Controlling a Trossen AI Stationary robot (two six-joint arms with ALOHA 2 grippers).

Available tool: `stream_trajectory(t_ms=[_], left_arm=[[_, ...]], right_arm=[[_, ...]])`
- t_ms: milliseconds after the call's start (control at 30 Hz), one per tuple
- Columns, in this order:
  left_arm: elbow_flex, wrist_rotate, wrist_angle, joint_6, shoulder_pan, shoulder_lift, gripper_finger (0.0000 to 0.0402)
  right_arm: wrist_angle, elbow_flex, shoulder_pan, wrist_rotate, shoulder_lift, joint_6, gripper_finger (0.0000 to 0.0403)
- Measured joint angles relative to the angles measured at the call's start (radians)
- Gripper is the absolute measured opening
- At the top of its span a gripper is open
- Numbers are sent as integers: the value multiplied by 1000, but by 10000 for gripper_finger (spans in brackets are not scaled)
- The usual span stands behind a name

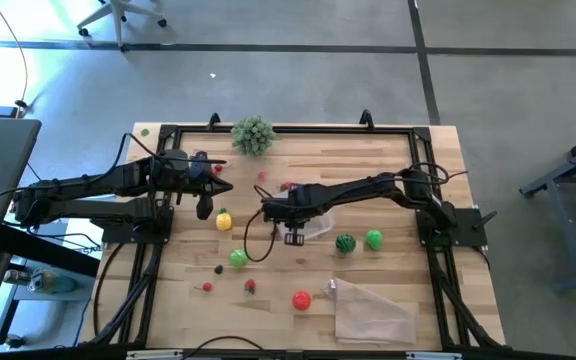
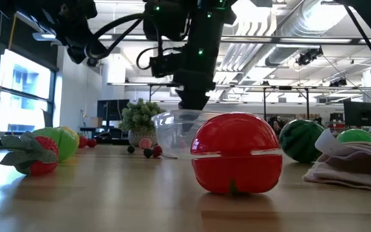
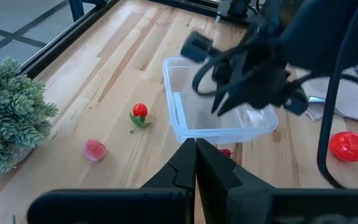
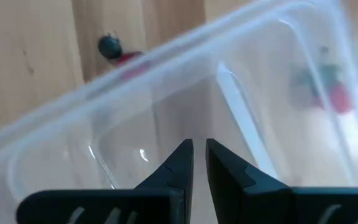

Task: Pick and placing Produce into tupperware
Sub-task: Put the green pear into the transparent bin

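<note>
— Where does the tupperware (image 1: 313, 222) sit?

— Mid-table, directly under the right gripper (image 4: 199, 163). Those jaws are nearly closed, a thin gap between them, pointing down into the tub with nothing held.

— And the left gripper (image 3: 196, 163)?

— Closed and empty, raised over the table's left side, aimed toward the tub.

— The produce?

— Scattered around: a red tomato (image 2: 237, 153) nearest the front edge, a striped melon (image 1: 345, 243) beside the tub.

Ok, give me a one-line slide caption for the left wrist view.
Shut left gripper faces the empty clear tupperware, the right arm's gripper over it, with small red produce on the table.
</note>
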Motion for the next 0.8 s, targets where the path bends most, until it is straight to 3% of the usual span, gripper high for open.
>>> stream_trajectory(t_ms=[367,533,800], left_arm=[[0,0,-6,3,0,0,1],[0,0,-6,3,0,0,1],[0,0,-6,3,0,0,1]], right_arm=[[-214,0,19,269,-267,157,34],[-359,0,31,345,-397,361,34],[-615,-7,74,343,-499,759,34]])
